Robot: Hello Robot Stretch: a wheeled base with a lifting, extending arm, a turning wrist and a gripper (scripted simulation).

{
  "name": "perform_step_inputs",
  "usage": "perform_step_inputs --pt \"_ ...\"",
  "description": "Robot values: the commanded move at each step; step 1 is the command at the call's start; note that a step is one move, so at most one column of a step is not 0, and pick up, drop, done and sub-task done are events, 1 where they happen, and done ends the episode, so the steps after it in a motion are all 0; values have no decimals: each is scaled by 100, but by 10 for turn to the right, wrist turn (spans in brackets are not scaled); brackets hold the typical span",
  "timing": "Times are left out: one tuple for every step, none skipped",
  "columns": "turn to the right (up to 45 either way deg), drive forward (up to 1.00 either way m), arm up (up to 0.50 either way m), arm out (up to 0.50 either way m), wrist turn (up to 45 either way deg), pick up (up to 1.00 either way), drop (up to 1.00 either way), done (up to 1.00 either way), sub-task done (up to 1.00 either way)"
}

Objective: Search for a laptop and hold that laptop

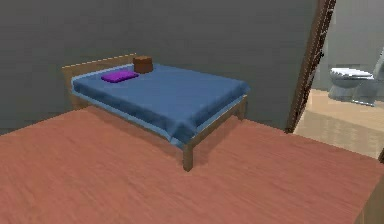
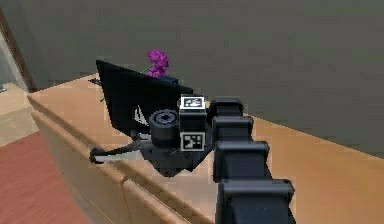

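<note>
In the arm side view a dark laptop [image 2: 128, 93] stands with its lid up on a long light-wood dresser top [image 2: 320, 165]. The arm's dark bar rises from the bottom edge and ends at two white marker squares. Left of them is the gripper [image 2: 106, 153], its thin fingers reaching left, low in front of the laptop and over the dresser's front edge. I cannot tell whether it holds anything, since the laptop stands right behind it on the wood.
A purple plant [image 2: 157, 62] pokes up behind the laptop against the grey wall. The forward view has a wooden bed [image 1: 160, 95] with a blue cover and purple pillow [image 1: 119, 76], open wood floor in front, and a doorway to a toilet [image 1: 352, 83] at right.
</note>
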Motion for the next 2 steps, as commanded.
perform_step_inputs --pt "0 0 0 0 450 0 0 0 0" --pt "0 0 0 0 60 0 0 0 0"
